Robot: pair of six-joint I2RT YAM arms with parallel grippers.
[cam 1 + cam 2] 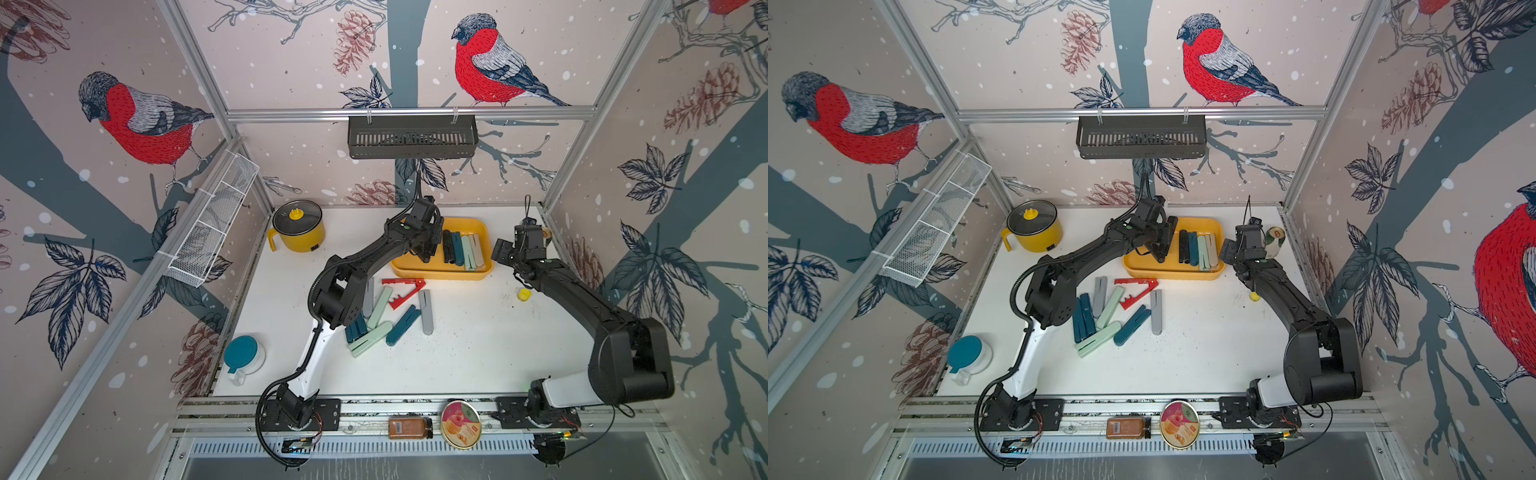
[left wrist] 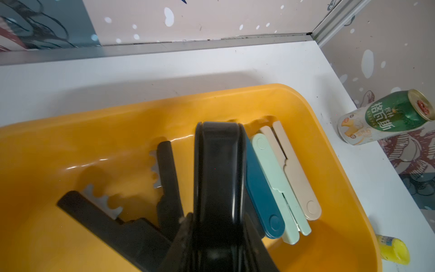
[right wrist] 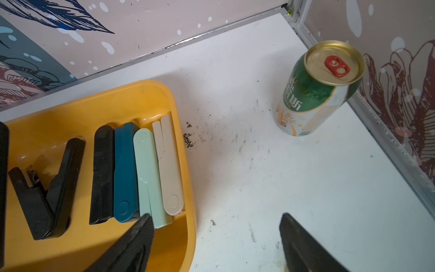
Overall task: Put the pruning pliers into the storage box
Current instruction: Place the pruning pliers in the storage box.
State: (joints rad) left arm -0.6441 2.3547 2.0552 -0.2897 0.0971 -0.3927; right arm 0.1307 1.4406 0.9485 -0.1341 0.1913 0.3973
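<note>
Pliers [image 1: 457,249] in storage box [image 1: 436,273] lie parallel, lengthwise far-to-near.

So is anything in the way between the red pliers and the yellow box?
Nothing lies between the red pliers and the storage box on the table. Only the left gripper hangs over the box's left part.
</note>
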